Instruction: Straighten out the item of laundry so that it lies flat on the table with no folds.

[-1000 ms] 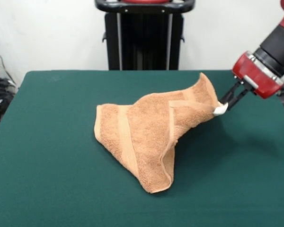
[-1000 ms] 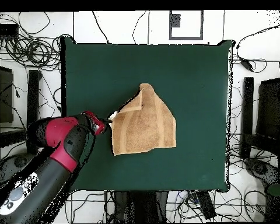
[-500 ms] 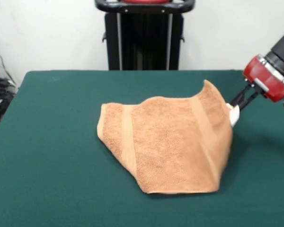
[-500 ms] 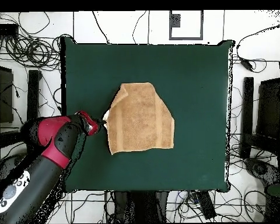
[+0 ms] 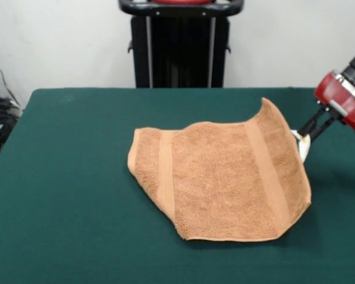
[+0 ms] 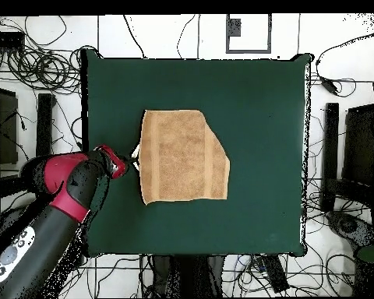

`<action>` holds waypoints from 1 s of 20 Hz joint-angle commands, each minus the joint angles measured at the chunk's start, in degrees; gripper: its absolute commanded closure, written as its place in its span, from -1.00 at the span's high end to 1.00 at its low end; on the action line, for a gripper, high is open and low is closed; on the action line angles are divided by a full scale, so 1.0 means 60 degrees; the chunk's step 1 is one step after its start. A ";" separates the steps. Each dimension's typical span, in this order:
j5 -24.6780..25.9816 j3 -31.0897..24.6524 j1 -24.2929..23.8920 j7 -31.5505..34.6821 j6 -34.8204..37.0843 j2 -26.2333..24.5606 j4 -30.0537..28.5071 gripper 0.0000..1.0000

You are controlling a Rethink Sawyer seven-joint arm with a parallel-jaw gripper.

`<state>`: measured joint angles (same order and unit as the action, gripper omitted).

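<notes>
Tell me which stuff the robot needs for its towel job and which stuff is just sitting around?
Needed for the job:
towel
green table
gripper, pinching the towel's edge by the white tag

Just sitting around:
black stand behind the table
cables on the floor

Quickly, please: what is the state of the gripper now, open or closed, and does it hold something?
Gripper: closed on the towel edge, near its white tag, lifting that side.

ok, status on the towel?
Claw shut on towel edge by the white tag. Towel mostly spread, held edge lifted off table. Nothing in the way.
</notes>
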<state>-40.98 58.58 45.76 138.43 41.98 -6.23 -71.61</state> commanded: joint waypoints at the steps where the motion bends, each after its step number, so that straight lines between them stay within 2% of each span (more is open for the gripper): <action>1: 0.0082 -0.0854 0.0229 0.2564 0.0653 -0.0054 0.0573 -1.00; 4: 0.0085 -0.0994 0.0198 0.2383 0.0350 0.0028 0.0413 -1.00; 5: 0.0032 -0.1135 0.0184 0.2328 0.0181 0.0101 0.0298 1.00; 11: -0.0011 -0.1207 0.0229 0.2369 -0.0123 0.0183 -0.0004 1.00; 12: -0.0167 -0.1465 0.0188 0.2352 -0.0467 0.0288 -0.0144 1.00; 15: -0.0180 -0.1602 0.0147 0.2269 -0.0481 0.0419 -0.0255 1.00; 18: -0.0012 -0.1773 -0.0045 0.1626 -0.0359 0.1096 -0.0629 1.00; 20: 0.0238 -0.1802 -0.0335 0.0938 -0.0305 0.1869 -0.1256 1.00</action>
<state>-40.87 57.23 45.47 138.46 41.99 -1.50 -72.37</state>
